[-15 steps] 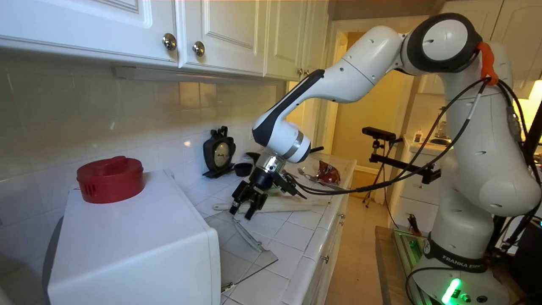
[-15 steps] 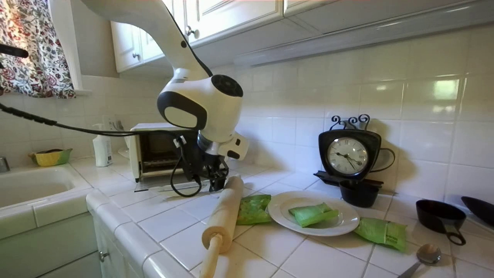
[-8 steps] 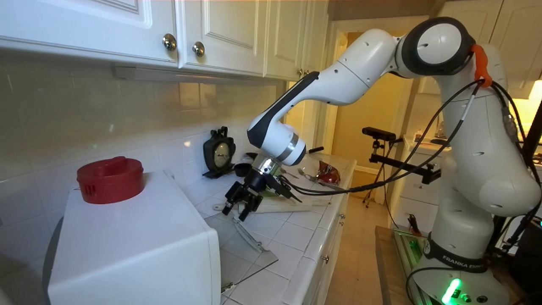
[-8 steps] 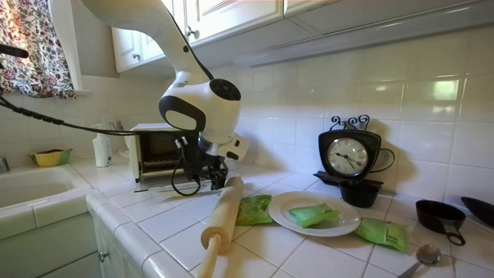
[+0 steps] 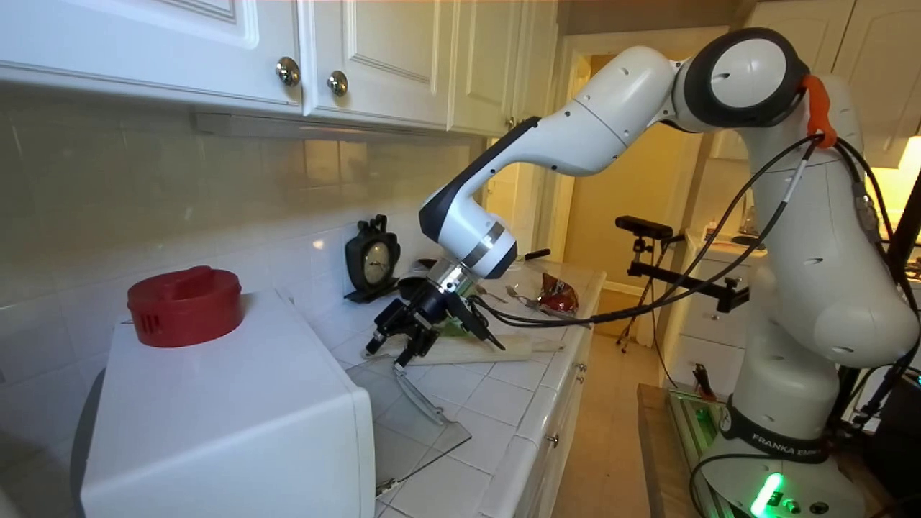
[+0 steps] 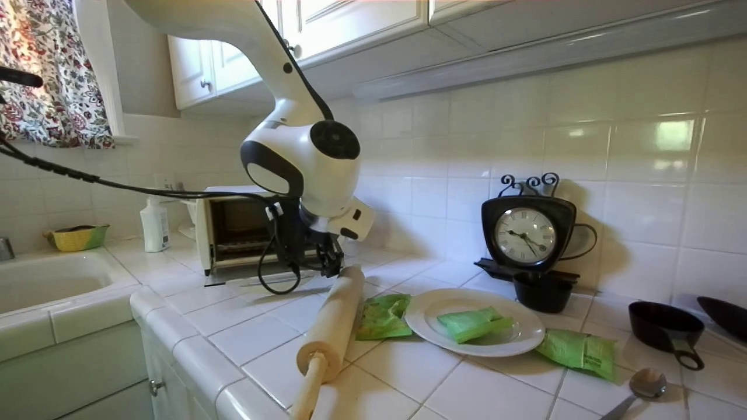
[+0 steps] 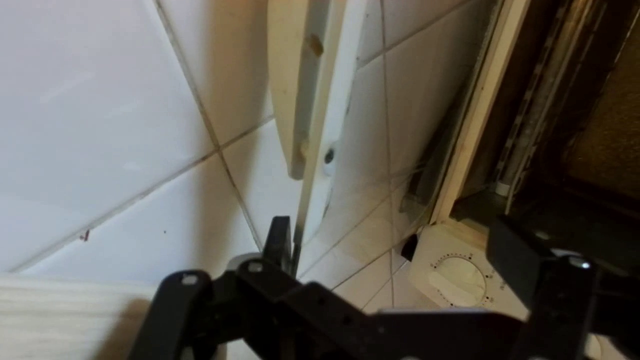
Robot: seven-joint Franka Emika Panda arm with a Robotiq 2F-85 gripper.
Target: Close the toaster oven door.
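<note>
Toaster oven door (image 5: 406, 424) lies open, long edge running from the wide-jawed gripper (image 5: 386, 357) toward the front counter edge (image 5: 522, 460); one finger (image 7: 277, 245) just beyond it, perhaps touching.

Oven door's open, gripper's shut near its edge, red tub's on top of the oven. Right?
Not shut: the wrist view shows the gripper wide open. The rest is right: the oven door is open, the gripper is near its edge, and the red tub is on top of the oven.
</note>
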